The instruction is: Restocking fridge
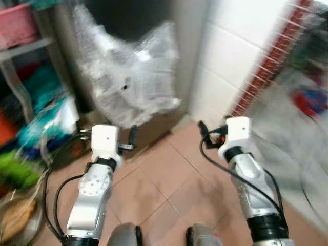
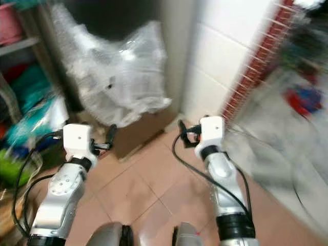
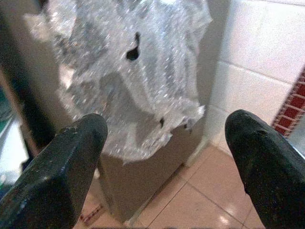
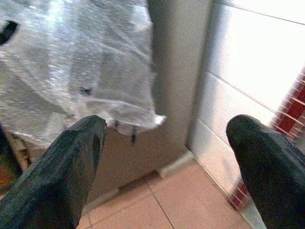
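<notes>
Facing a wrapped cabinet (image 1: 128,77), my left gripper (image 3: 164,157) and right gripper (image 4: 164,157) both spread, carrying nothing; stocking progress unclear.

Right gripper (image 4: 164,171): two black fingers (image 4: 62,176) spread wide apart, nothing between them. Beyond the gap, a tall beige cabinet side (image 4: 178,67) standing on a tan tiled floor (image 4: 186,205). Crinkled clear plastic sheet (image 4: 71,62) hangs over the cabinet front, past one finger, with small dark holes in it. Past the other finger, a white tiled wall (image 4: 248,71) with a strip of red brick (image 4: 293,109) at its edge.
</notes>
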Tool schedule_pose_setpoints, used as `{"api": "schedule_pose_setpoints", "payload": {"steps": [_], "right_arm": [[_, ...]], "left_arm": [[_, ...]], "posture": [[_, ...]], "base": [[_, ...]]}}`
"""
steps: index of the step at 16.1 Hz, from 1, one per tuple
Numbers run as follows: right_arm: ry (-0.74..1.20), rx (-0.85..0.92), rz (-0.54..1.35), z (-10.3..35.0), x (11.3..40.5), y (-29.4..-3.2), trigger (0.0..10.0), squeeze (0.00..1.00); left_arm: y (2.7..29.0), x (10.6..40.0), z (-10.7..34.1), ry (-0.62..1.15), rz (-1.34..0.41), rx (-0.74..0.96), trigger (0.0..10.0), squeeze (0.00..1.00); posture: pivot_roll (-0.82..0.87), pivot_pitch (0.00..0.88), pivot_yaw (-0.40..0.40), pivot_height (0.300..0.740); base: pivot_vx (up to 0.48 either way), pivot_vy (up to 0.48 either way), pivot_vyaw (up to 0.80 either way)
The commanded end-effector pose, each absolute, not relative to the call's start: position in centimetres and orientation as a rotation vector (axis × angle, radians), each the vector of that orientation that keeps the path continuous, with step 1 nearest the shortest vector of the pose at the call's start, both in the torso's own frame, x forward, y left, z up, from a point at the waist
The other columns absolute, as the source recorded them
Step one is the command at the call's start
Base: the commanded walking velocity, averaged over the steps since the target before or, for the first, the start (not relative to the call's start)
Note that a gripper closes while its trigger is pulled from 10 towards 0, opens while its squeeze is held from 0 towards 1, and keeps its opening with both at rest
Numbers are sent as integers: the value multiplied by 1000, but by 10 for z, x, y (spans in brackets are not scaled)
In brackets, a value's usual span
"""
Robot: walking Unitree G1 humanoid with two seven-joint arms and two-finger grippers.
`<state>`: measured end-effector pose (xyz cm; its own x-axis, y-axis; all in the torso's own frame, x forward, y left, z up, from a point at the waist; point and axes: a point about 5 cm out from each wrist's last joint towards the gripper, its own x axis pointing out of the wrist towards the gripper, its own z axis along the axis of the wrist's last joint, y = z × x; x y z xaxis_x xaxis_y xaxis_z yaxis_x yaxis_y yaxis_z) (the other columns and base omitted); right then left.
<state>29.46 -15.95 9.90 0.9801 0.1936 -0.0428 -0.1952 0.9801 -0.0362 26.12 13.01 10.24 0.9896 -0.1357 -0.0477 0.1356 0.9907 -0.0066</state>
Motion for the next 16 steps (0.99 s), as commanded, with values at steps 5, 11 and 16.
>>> {"api": "schedule_pose_setpoints", "payload": {"steps": [5, 11, 16], "right_arm": [[20, -69, 111, 100, 291, -170, 10000, 0], [4, -60, 77, 100, 290, -168, 10000, 0], [-20, -57, 76, 105, 297, -163, 10000, 0]], "left_arm": [[116, 262, 104, 32, -202, -11, 10000, 0], [116, 261, 102, 24, -224, 2, 10000, 0], [114, 267, 110, -7, -238, 7, 10000, 0]], "posture": [[51, 80, 2, 740], [57, 67, 2, 740], [79, 88, 10, 740]], "base": [[175, 409, -800], [428, 101, -800], [281, 0, -800]]}}
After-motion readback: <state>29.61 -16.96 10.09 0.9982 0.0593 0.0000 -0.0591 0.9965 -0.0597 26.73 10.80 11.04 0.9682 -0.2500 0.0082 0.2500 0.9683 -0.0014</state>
